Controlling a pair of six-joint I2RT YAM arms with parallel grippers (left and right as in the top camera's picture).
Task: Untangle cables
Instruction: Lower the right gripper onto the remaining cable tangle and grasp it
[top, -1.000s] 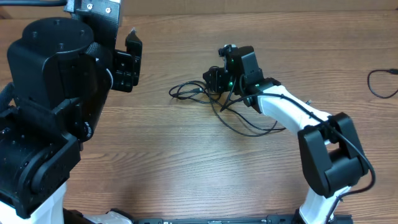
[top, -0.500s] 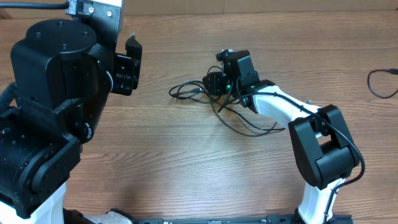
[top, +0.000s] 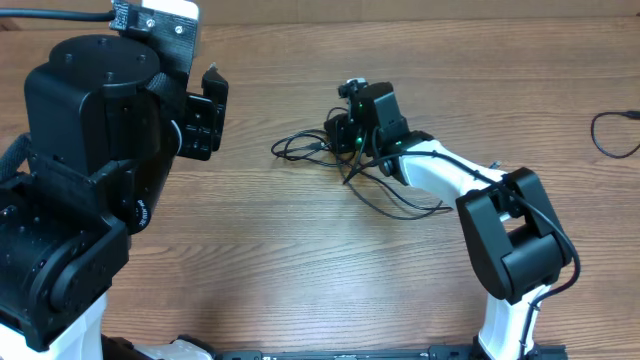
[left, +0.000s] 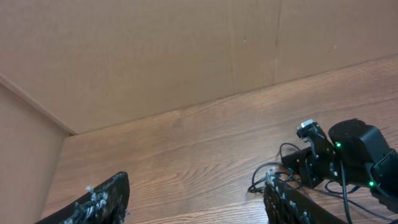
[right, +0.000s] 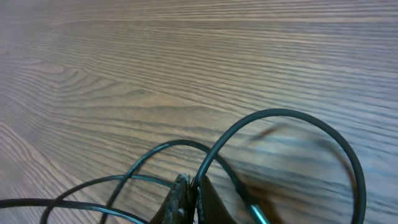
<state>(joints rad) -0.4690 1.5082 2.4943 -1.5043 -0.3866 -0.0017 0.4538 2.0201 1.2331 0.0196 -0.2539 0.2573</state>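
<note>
Thin black cables (top: 375, 190) lie in loose tangled loops on the wooden table, from the middle toward the right arm. My right gripper (top: 340, 135) is over the left part of the tangle. In the right wrist view its fingers (right: 194, 190) are shut on a black cable loop (right: 292, 118) that arches above the table. The cables also show in the left wrist view (left: 273, 177). My left gripper (top: 205, 110) is open and empty, held high at the far left; its two fingers (left: 193, 202) are wide apart.
Another black cable (top: 612, 133) lies at the table's right edge. A brown cardboard wall (left: 155, 56) stands behind the table. The left arm's bulky black body (top: 80, 200) fills the left side.
My right gripper has moved a little to the left and down, and has just shut on the cable. The left arm has hardly moved.
</note>
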